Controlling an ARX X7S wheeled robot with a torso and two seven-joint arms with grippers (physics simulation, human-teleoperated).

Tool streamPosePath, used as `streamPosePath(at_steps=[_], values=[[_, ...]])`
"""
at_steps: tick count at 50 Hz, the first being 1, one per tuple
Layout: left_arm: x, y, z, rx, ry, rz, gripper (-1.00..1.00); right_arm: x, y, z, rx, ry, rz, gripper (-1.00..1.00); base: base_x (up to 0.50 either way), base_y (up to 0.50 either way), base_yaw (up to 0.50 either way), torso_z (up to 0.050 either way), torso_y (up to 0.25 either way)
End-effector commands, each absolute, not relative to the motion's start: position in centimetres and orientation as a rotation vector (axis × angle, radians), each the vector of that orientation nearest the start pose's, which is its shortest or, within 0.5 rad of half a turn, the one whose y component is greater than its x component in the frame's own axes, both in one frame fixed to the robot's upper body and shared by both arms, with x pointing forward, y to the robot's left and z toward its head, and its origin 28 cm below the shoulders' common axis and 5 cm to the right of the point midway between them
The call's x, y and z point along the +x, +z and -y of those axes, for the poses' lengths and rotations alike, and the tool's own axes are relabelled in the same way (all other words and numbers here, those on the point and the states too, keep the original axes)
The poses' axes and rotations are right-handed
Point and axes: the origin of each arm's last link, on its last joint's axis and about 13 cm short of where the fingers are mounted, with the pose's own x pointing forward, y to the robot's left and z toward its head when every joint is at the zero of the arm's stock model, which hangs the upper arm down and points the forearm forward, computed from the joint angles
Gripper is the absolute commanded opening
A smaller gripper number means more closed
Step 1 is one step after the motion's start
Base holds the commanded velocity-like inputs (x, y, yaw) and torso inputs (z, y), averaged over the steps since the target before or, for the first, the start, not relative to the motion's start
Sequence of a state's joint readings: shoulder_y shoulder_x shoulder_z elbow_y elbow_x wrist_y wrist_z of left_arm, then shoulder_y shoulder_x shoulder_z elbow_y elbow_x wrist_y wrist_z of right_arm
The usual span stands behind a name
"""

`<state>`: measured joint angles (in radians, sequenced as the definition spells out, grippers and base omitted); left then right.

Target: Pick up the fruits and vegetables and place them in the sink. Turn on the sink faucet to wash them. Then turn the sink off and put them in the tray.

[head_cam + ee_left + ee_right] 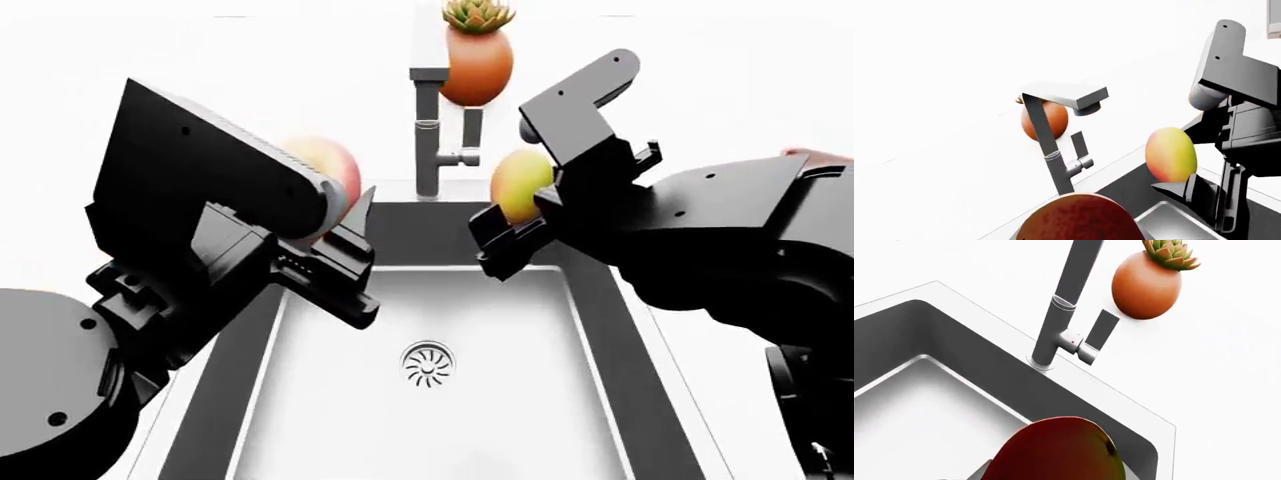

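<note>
**Holding fruit over the sink**

Gripping the apple (pixel 324 170), the left gripper (pixel 350 262) hangs above the sink (pixel 603 300). The right gripper (pixel 514 232) grips the mango (pixel 518 182) beside the faucet (pixel 427 130). A potted plant (pixel 477 55) stands behind.

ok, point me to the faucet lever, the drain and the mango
faucet lever (pixel 1099 335), right wrist view, flat dark handle plate.
drain (pixel 429 364), head view, centre of slotted disc.
mango (pixel 1170 154), left wrist view, yellow flank.
</note>
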<state>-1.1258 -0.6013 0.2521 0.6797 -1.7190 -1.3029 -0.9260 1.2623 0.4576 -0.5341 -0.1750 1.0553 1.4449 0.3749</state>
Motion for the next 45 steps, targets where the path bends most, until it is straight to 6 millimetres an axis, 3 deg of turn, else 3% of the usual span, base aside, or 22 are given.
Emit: streamPosePath(at_steps=[1, 13, 27, 45], values=[[19.4, 29.1, -21.0, 0.304, -0.425, 0.058, -1.00, 29.5, 28.0, 10.0, -0.447, 0.377, -0.327, -1.00, 0.50, 0.00, 0.00, 0.000, 0.000], [19.3, 28.6, -20.8, 0.327, -0.443, 0.039, -1.00, 29.4, 28.3, 9.9, -0.462, 0.392, -0.354, -1.00, 0.23, 0.00, 0.00, 0.000, 0.000], [19.8, 26.0, -18.5, 0.444, -0.604, -0.067, -1.00, 29.2, 29.3, 10.3, -0.471, 0.360, -0.346, -1.00, 0.00, 0.00, 0.00, 0.000, 0.001], [22.3, 22.0, -16.5, 0.535, -0.734, -0.264, -1.00, 29.3, 29.1, 10.6, -0.459, 0.336, -0.338, -1.00, 0.00, 0.00, 0.00, 0.000, 0.000]])
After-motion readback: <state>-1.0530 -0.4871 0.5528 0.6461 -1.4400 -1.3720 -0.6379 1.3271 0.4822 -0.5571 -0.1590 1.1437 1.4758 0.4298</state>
